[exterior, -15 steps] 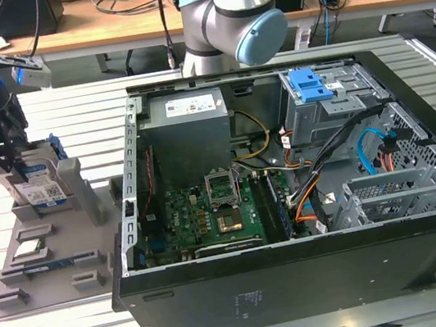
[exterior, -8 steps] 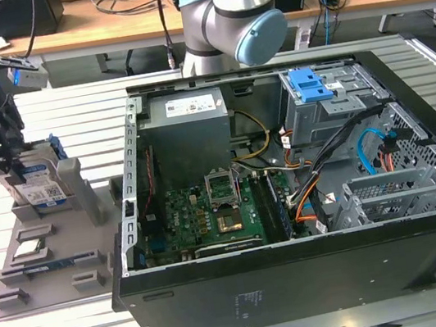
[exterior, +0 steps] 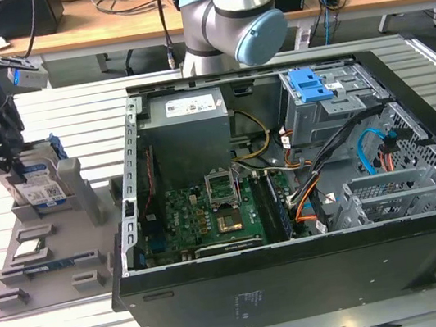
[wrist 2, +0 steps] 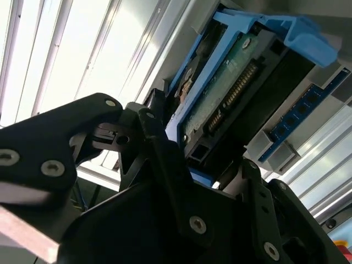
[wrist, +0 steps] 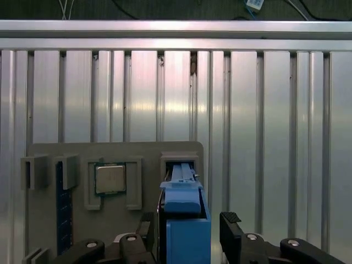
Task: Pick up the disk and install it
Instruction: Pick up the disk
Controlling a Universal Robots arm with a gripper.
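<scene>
**Exterior view's far left.** The arm's gripper [exterior: 21,168] is down over a gray holder [exterior: 87,226] that lies on the slatted metal bench [exterior: 69,112]. The disk [exterior: 41,190] stands on edge in a slot of this holder. Its white-and-blue label faces the camera and its blue caddy frame runs around it.

**Jaws.** In the first wrist view the jaws stand one on each side of the disk's upper edge, set wide apart. A thin gap shows between one jaw and the blue frame. The other side is too dark to judge contact. In the second wrist view the disk's circuit-board face and connector row lie between the jaws. The disk is not lifted; its lower edge sits in the holder's slot.

**Holder, near side.** A small square silver chip [exterior: 30,247] rests in a recess, near the disk and apart from it.

**Centre.** An open computer case [exterior: 305,291] lies on its side just beside the holder. Inside it are a gray power supply [exterior: 187,127] at the far end and a green motherboard [exterior: 201,216] nearer the camera.

**Exterior view's right.** Inside the case, a bare blue bracket [exterior: 313,82] sits on top of a metal bay. Orange and blue cables [exterior: 369,148] run below it, and a perforated drive cage [exterior: 396,189] stands near the case's front wall.
</scene>
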